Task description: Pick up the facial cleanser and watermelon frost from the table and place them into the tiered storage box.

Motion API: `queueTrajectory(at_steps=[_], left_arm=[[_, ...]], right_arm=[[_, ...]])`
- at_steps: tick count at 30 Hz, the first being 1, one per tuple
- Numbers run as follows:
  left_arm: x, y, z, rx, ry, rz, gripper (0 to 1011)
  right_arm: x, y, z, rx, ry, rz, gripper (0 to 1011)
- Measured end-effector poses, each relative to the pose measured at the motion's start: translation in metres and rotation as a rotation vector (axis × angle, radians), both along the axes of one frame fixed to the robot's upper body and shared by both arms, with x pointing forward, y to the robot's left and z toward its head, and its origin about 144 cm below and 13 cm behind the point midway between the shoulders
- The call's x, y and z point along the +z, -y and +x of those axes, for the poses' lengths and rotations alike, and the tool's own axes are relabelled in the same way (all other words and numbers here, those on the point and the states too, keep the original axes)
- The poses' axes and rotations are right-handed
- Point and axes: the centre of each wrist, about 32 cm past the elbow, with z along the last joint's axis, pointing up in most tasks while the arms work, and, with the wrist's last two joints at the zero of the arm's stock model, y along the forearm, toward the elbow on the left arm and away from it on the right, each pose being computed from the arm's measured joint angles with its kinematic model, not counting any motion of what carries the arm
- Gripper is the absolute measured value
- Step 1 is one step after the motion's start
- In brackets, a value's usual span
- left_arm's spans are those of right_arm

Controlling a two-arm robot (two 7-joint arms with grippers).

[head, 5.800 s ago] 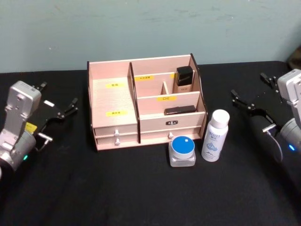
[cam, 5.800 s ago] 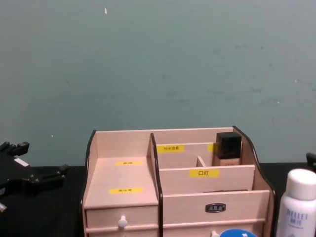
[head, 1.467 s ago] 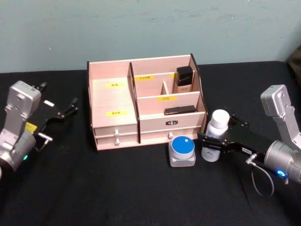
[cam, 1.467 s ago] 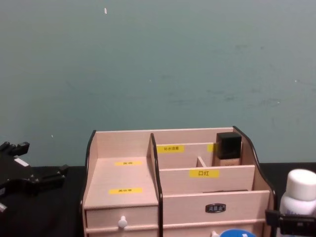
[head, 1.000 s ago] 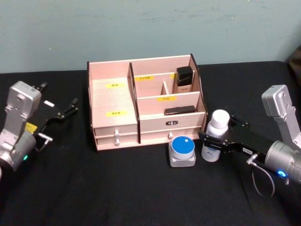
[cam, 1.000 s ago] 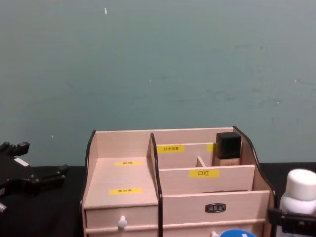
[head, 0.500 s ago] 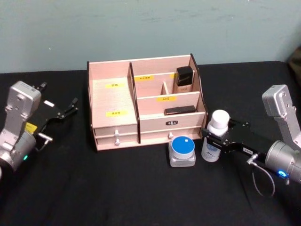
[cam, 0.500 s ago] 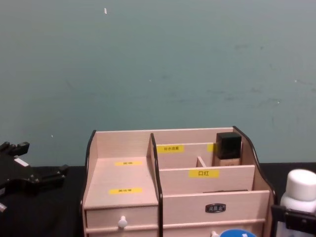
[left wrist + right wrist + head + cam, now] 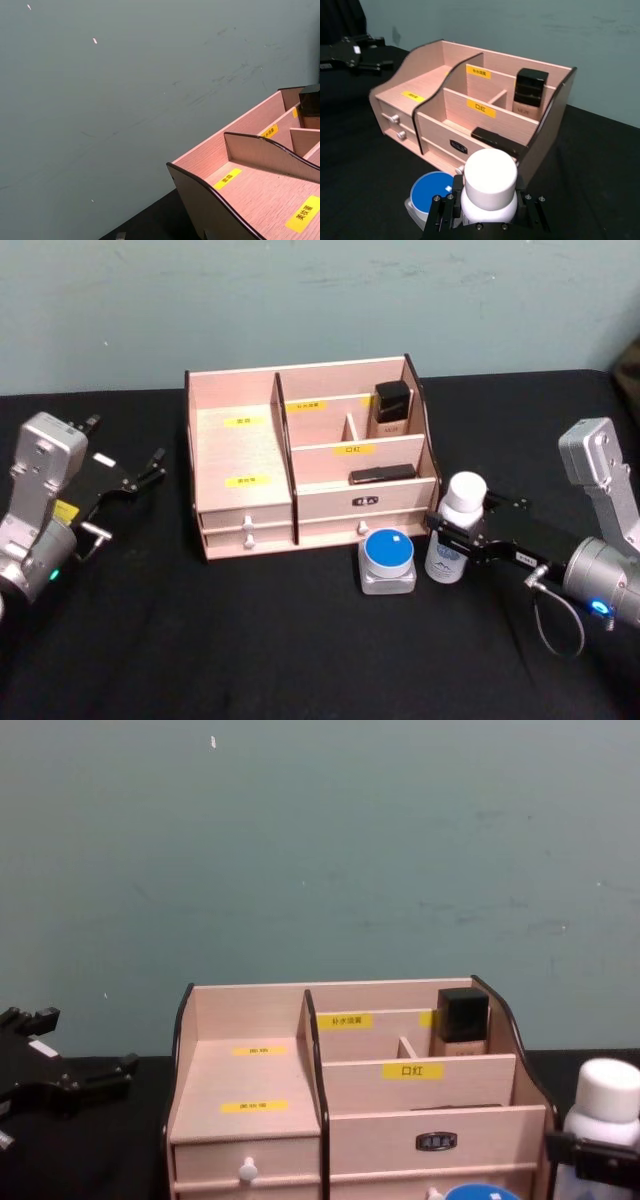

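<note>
Right of the tiered storage box (image 9: pixel 330 502), just beside its dark curved side edge, the white bottle (image 9: pixel 447 558) stands close against the blue-lidded jar (image 9: pixel 388 558) on its left. The right gripper (image 9: pixel 461 534) reaches in from the right, its fingers pinching the bottle under the cap; whether the base rests on the black table (image 9: pixel 250 650) I cannot tell. Bare cloth spreads near and right of them. Well left of the box, the left gripper (image 9: pixel 131 492) sits with fingers spread.
</note>
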Motion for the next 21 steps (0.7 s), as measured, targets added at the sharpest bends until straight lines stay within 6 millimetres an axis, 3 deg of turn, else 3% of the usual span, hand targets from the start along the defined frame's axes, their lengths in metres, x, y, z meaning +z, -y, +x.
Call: queueTrajectory(at_steps=[9, 21], left_arm=[[0.0, 0.0, 0.0, 0.0, 0.0, 0.0, 1010], [0.0, 0.0, 0.0, 0.0, 0.0, 0.0, 1010]], right_arm=[[0.016, 0.0, 0.003, 0.05, 0.007, 0.013, 593], [0.068, -0.006, 0.006, 0.138, 0.096, -0.082, 593]])
